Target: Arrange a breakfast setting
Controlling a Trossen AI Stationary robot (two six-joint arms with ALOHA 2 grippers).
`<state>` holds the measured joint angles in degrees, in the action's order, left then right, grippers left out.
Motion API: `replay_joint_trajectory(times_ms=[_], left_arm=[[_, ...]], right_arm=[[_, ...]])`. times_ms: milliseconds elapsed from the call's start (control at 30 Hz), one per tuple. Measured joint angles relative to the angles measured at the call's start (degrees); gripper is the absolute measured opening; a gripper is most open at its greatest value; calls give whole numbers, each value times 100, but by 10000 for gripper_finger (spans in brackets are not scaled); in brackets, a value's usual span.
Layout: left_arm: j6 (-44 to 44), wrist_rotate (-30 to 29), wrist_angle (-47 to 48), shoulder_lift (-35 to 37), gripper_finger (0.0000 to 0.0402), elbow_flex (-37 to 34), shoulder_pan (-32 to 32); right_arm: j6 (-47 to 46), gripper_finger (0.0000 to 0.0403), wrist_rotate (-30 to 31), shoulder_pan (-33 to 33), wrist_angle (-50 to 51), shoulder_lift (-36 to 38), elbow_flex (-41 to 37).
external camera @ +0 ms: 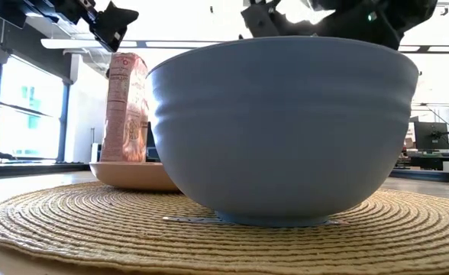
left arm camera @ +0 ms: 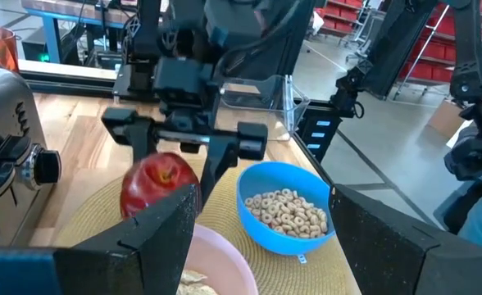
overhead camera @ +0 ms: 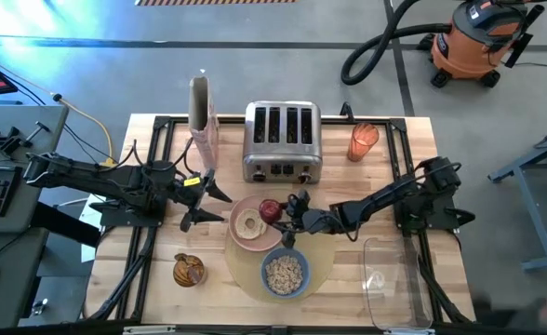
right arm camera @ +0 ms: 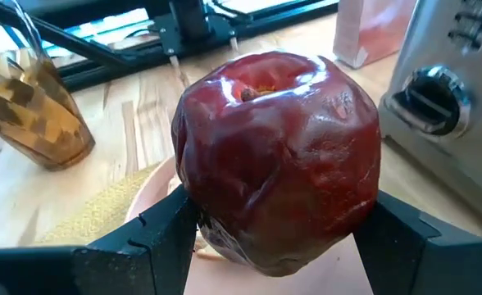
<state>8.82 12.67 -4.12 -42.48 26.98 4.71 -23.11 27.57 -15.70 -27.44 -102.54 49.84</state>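
We see the right gripper (overhead camera: 286,212) clamped on one red apple (right arm camera: 278,156) over the pink plate (overhead camera: 239,240).

Both of its dark fingers press the apple's sides, holding it just above the plate's right edge, in front of the toaster (overhead camera: 283,140). We count one pink plate, carrying one bagel half (overhead camera: 248,223), and it rests on one round tan placemat (external camera: 72,221). Beside the plate on the same mat stands one blue bowl (overhead camera: 285,273) filled with cereal rings (left arm camera: 288,215). The left gripper (overhead camera: 205,203) hovers just left of the plate with its two fingers spread wide and nothing between them. Farther out we count one tall pink box (overhead camera: 201,112), one orange cup (overhead camera: 363,141), one small amber glass (overhead camera: 189,270) and one clear container (overhead camera: 394,284) at the table's right front.
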Motion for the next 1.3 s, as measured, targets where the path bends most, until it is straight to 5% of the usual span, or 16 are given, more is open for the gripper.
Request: replay_joint_trajectory(times_ms=[1300], left_arm=[[0, 0, 3, 1, 266, 0, -2]], right_arm=[[-578, 252, -396, 140, 534, -589, 17]])
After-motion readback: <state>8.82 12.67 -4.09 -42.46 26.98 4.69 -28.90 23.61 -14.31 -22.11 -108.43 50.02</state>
